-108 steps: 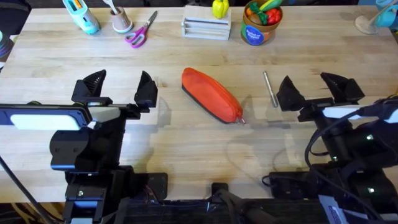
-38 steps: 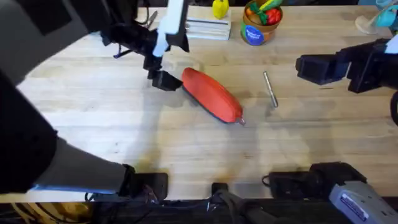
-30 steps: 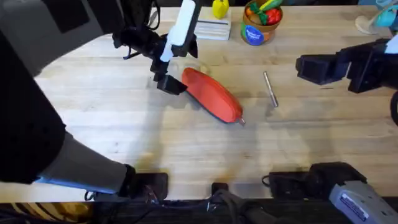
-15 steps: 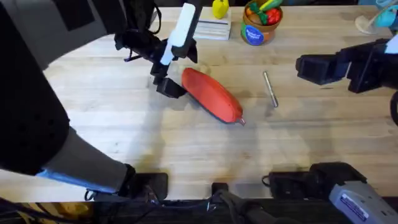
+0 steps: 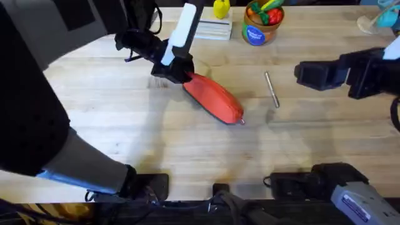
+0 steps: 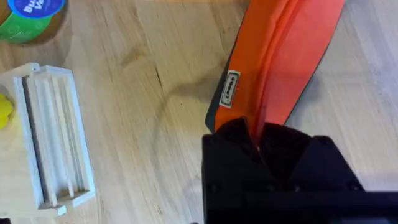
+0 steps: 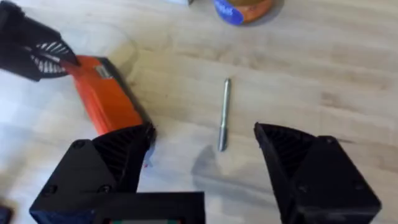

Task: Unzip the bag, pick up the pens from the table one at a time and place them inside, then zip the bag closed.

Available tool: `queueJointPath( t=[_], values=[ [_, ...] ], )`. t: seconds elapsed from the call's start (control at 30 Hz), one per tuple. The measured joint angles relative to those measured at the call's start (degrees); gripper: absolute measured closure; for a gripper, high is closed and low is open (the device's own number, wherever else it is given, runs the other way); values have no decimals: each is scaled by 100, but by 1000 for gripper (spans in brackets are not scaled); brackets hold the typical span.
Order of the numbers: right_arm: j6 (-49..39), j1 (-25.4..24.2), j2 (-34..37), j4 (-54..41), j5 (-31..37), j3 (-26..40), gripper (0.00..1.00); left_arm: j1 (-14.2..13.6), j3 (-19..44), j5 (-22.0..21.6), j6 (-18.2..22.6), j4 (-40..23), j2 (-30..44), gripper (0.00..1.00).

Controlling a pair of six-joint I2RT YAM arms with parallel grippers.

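left claw (image 5: 175, 70): reached across the tabletop to the far-left end of the bag, fingers pressed together on that end; in the left wrist view the orange fabric ran into the black claw (image 6: 258, 146).
tabletop (image 5: 125, 137): pale jointed wooden planks, carrying everything.
white rack (image 6: 53, 134): a slotted white block lying beside the bag's gripped end, apart from it.
bag (image 5: 212, 97): orange-red pouch with dark edging, lying diagonally near the middle of the tabletop, its far end in the left claw, a small label (image 6: 231, 88) on its side; whether the zip was open could not be told.
zip pull (image 5: 242, 122): at the bag's near-right tip, resting on the wood.
pen (image 5: 271, 89): thin, silvery grey, lying flat to the right of the bag, not touching it.
right claw (image 7: 202, 158): fingers spread wide apart, held above the tabletop to the right of the pen and gripping nothing.
tub (image 5: 255, 31): blue-labelled, by the far edge.
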Motion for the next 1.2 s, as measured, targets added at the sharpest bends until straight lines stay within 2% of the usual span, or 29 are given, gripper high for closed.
queueJointPath(
  t=[0.2,0.3,0.5,0.7,0.83,1.2],
  values=[
    [115,24,49,-591,-413,-35,4,0,0,-1,1,1,1,959],
    [161,187,127,-652,-544,-242,4,0,0,0,1,6,1,961],
    [302,1008,385,-435,-632,-889,4,0,0,-2,1,20,1,960],
    [477,1783,769,-12,-678,-1016,5,0,0,-2,1,20,1,959],
    [628,1991,1114,148,-712,-1016,5,0,0,-2,1,20,1,959],
    [739,2592,2612,557,-714,-1016,4,0,0,-2,1,20,1,958]
  ],
)
